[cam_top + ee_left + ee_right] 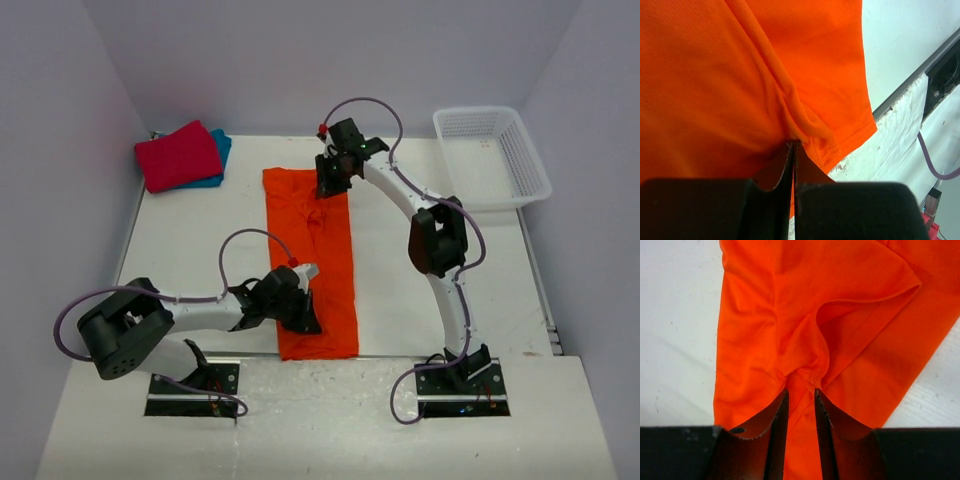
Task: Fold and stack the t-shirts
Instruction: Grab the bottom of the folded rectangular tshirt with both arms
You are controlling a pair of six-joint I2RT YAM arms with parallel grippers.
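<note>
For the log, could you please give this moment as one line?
left gripper: shut on bright orange cloth t-shirt | right gripper: open at its far end

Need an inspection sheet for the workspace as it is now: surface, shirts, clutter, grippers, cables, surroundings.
Surface: white table.
Job's things: orange shirt in a long strip at centre; red shirt folded on the teal shirt, far left.
Clutter: white basket, far right.
Grippers: left gripper shut on the orange shirt's near end; right gripper at the far end, fingers slightly apart.
Cables: purple cables looped off both arms.
Surroundings: plain walls; nothing else seen.
</note>
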